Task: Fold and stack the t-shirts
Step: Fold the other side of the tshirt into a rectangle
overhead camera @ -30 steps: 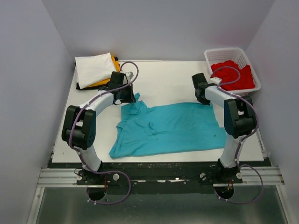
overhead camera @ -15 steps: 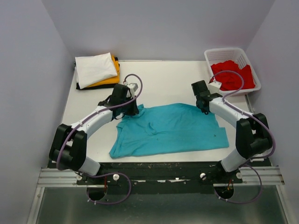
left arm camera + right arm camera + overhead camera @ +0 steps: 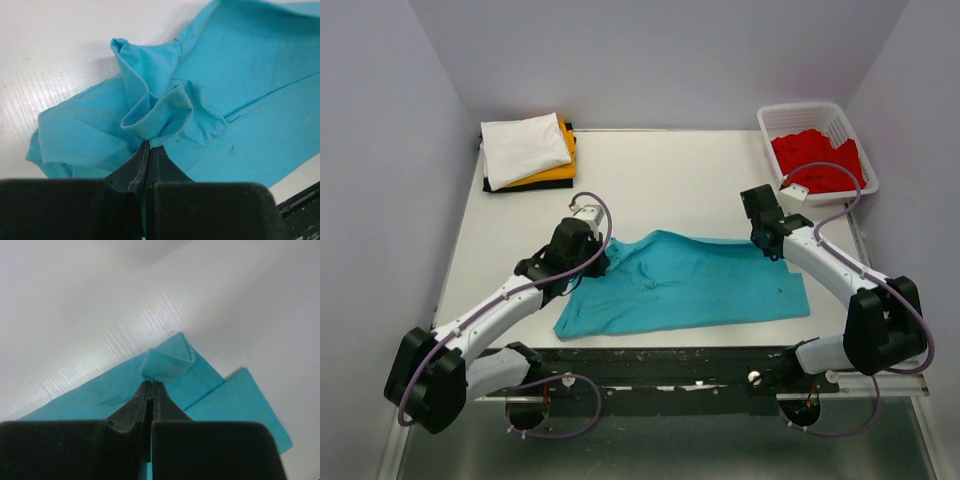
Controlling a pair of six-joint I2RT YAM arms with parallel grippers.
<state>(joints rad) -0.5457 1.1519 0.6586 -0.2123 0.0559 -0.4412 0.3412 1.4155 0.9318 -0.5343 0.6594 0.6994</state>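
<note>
A teal t-shirt (image 3: pixel 690 285) lies on the white table near its front edge. My left gripper (image 3: pixel 597 262) is shut on a bunched fold of it at its far left edge; the pinched cloth shows in the left wrist view (image 3: pixel 160 117) just past the gripper (image 3: pixel 148 145). My right gripper (image 3: pixel 770 248) is shut on the shirt's far right edge, with a small folded tab of teal cloth (image 3: pixel 167 362) at the gripper (image 3: pixel 151 385). A folded white shirt (image 3: pixel 525 148) lies on orange-yellow (image 3: pixel 555 172) and black ones at the far left. A red shirt (image 3: pixel 815 165) lies in the basket.
A white lattice basket (image 3: pixel 813 113) stands at the table's far right corner. The stack of folded shirts sits at the far left corner. Grey walls close in on both sides. The table's front edge (image 3: pixel 650 350) runs just below the teal shirt.
Both grippers have moved toward the front of the table, pulling the teal shirt's far edge over itself. The shirt now lies narrower front to back.
</note>
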